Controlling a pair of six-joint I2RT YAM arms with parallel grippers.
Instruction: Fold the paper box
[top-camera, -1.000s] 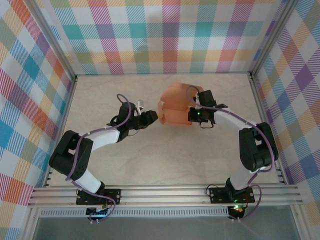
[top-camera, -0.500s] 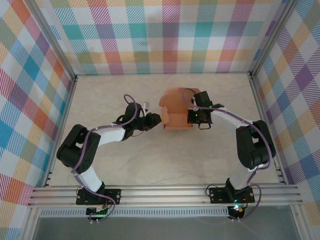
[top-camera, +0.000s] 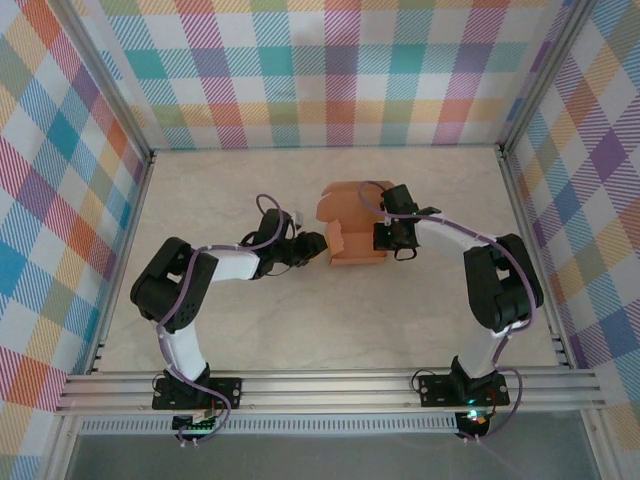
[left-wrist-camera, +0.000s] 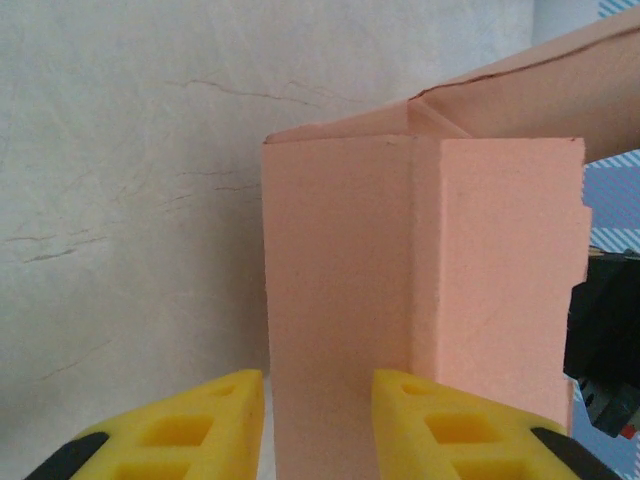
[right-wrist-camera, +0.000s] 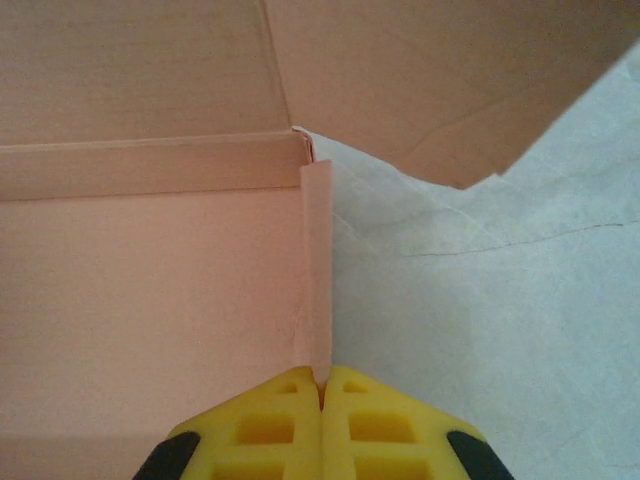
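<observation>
Where your box sits: salmon-orange thin-card paper box (top-camera: 355, 245), half-folded, mid-table on the pale marbled tabletop (top-camera: 300, 320), between both arms.
Right gripper (right-wrist-camera: 322, 395): yellow fingers (right-wrist-camera: 270, 420) pressed together, pinching the box's thin upright side wall at its edge.
Left gripper (left-wrist-camera: 318, 420): you see a narrow gap between the fingers; the box's outer corner stands right at it, contact unclear.
Lid flap (right-wrist-camera: 420, 70): raised past the tray's far side.
</observation>
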